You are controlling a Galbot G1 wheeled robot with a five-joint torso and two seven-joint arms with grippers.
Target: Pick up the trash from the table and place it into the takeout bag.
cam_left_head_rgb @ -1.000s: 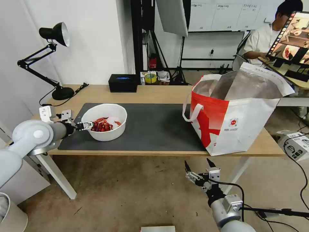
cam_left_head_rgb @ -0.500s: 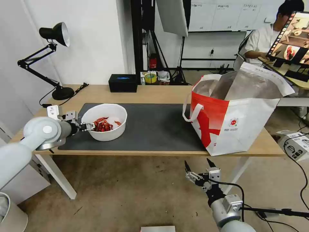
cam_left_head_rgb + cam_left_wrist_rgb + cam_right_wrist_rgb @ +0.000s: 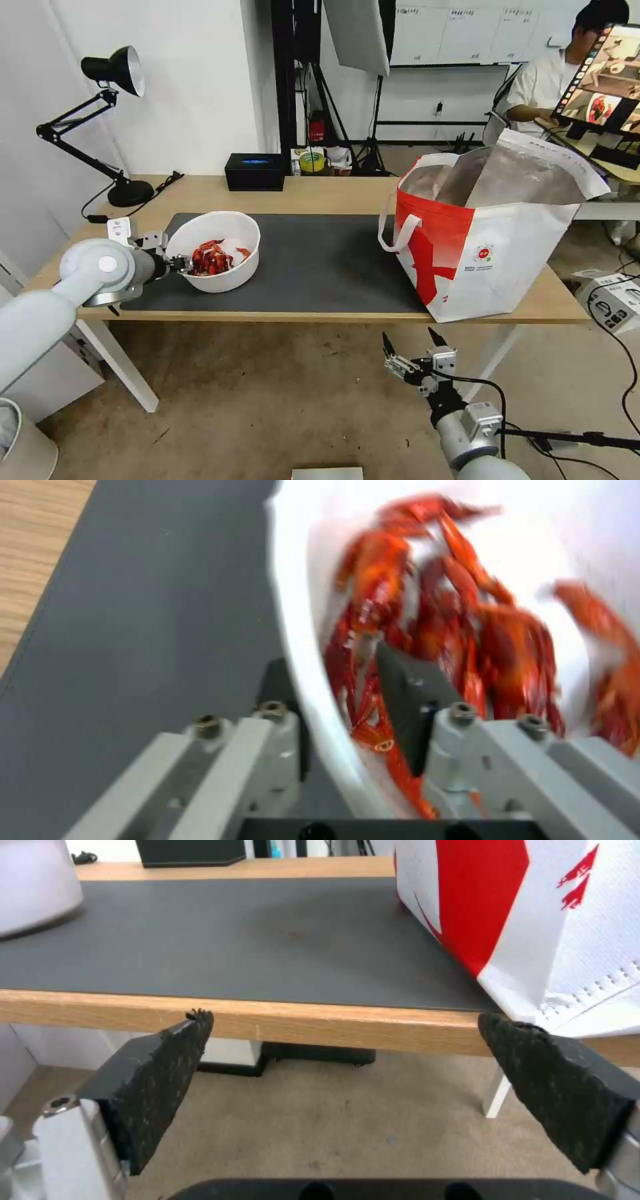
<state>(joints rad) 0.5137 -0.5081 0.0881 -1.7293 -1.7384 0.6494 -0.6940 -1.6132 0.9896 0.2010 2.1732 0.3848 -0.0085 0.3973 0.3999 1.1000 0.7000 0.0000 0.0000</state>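
Observation:
The trash here is a white round bowl with red scraps, at the left end of the dark grey mat on the table. My left gripper is shut on the bowl's near left rim. The bowl has one finger outside its wall and the other among the scraps. It sits tilted. The red-and-white takeout bag stands open at the table's right end. My right gripper hangs open below the table's front edge, near the bag.
A black tissue box sits at the table's back edge. A black desk lamp stands at the back left corner. The mat stretches between the bowl and the bag. A person sits at a desk behind the bag.
My left arm has pushed in toward the bowl and closed on its rim. The bowl has tipped a little. The right arm has not moved.

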